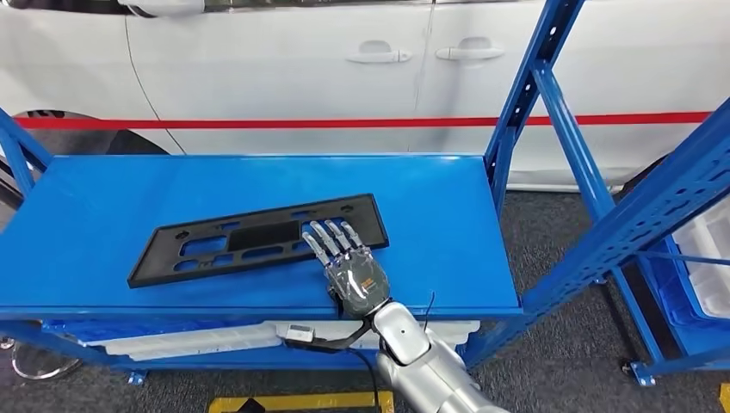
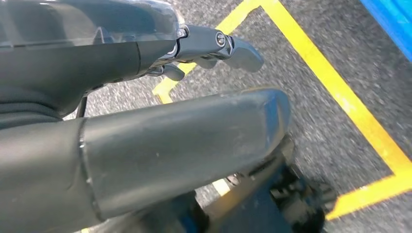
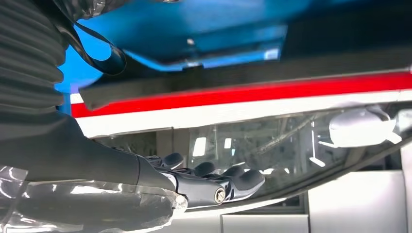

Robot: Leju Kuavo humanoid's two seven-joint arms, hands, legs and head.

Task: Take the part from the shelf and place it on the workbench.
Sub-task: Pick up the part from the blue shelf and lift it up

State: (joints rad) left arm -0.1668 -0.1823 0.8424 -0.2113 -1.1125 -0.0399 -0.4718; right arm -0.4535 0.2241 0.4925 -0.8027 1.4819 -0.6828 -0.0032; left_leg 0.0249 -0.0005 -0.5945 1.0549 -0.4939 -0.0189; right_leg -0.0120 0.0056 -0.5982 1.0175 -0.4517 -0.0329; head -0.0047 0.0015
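The part (image 1: 250, 239) is a flat black rectangular plate with cut-outs. It lies at a slight angle on the blue shelf top (image 1: 129, 189), left of centre. My right hand (image 1: 349, 262) reaches in from the near edge with its fingers (image 1: 331, 237) stretched out straight, their tips over the part's right half. Nothing is gripped in it. The right wrist view shows the same hand (image 3: 209, 187) with its fingers extended. My left hand (image 2: 145, 141) hangs low over the floor with its fingers (image 2: 233, 48) loosely extended and holding nothing.
A white car (image 1: 344, 69) with a red stripe stands close behind the shelf. Blue rack uprights (image 1: 551, 103) rise at the right, with a white bin (image 1: 710, 258) beyond them. Yellow floor tape (image 2: 350, 102) runs below my left hand. A white tray (image 1: 215, 337) sits under the shelf top.
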